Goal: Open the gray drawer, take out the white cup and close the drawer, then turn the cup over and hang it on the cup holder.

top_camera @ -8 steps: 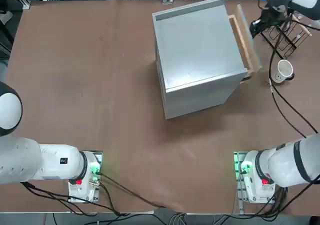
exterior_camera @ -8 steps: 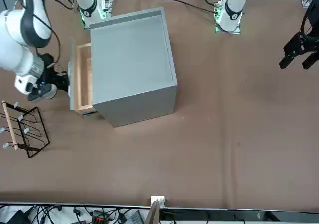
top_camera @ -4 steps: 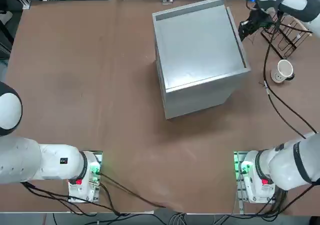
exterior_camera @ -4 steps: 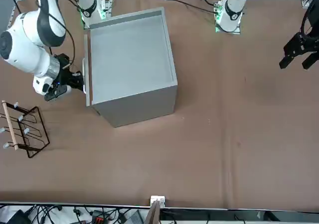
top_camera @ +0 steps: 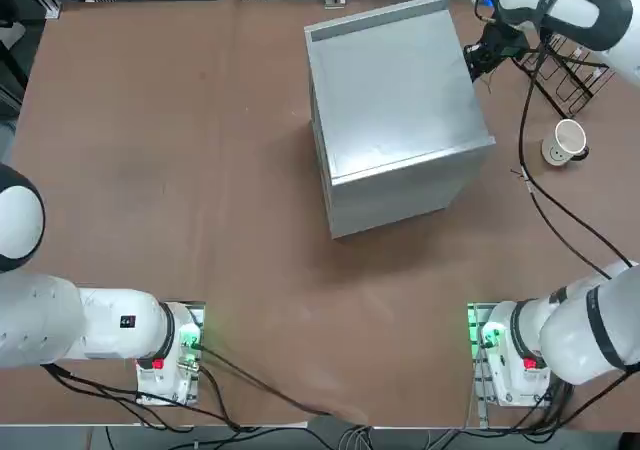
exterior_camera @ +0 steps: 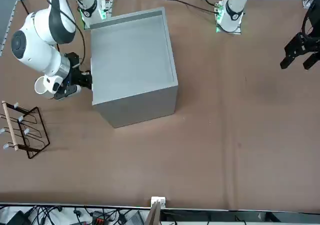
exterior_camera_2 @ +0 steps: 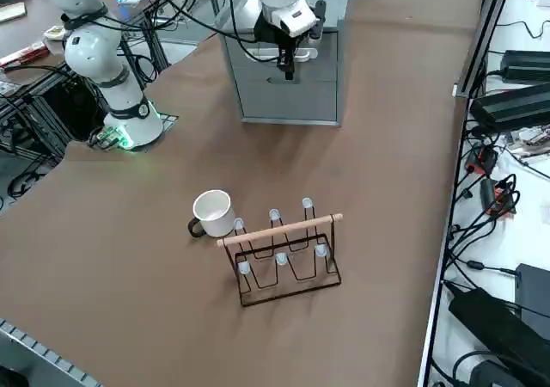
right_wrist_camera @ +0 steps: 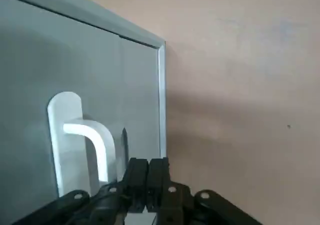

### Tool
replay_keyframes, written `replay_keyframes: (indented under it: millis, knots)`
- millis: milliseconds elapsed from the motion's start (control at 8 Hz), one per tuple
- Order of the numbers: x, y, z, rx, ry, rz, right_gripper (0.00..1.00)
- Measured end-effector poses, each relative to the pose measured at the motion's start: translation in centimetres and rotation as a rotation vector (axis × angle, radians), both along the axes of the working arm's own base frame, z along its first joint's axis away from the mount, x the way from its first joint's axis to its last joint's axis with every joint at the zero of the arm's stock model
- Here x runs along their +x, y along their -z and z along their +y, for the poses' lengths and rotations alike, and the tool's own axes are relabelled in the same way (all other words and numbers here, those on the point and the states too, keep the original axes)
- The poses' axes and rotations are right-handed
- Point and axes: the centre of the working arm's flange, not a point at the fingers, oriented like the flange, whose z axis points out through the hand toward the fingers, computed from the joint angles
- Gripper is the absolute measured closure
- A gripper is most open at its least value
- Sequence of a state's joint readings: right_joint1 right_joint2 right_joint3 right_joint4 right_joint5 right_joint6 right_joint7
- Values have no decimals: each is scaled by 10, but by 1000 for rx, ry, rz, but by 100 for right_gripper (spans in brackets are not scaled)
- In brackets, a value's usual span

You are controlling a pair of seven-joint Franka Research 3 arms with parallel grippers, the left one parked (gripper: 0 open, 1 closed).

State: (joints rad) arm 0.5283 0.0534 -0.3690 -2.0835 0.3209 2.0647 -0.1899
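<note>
Brown matte table (top_camera: 200,150) in a lab room, cables and gear along the edges, nothing loose on it besides the task items. Right gripper (right_wrist_camera: 148,175) sat pressed up against the front of the gray drawer (exterior_camera_2: 288,64), jaws fully closed with nothing between them, white pull handle (right_wrist_camera: 80,135) just beside the fingertips. Drawer front looked flush with the cabinet, so closing step reads as done. White cup (exterior_camera_2: 212,211) stood upright on the table, well apart from the jaws and behind them, handle toward the arm's base side, mouth facing up. Cup holder (exterior_camera_2: 284,249) stood touching or just beside the cup, pegs white-tipped. Judgement: cup is light, rigid, glazed so slippery, would chip if dropped; best hold is across the rim wall or the body opposite the handle, leaving the handle free to go over a peg. Holder is light wire, likely to shift if bumped.
</note>
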Motion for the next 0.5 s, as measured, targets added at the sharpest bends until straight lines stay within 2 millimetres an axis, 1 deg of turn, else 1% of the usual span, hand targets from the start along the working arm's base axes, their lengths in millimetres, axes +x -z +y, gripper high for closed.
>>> replay_keyframes:
  millis: [375,500]
  knots:
    - [2,-3,2,2,1,-11,97]
    - [5,-9,3,-11,-12,-20,96]
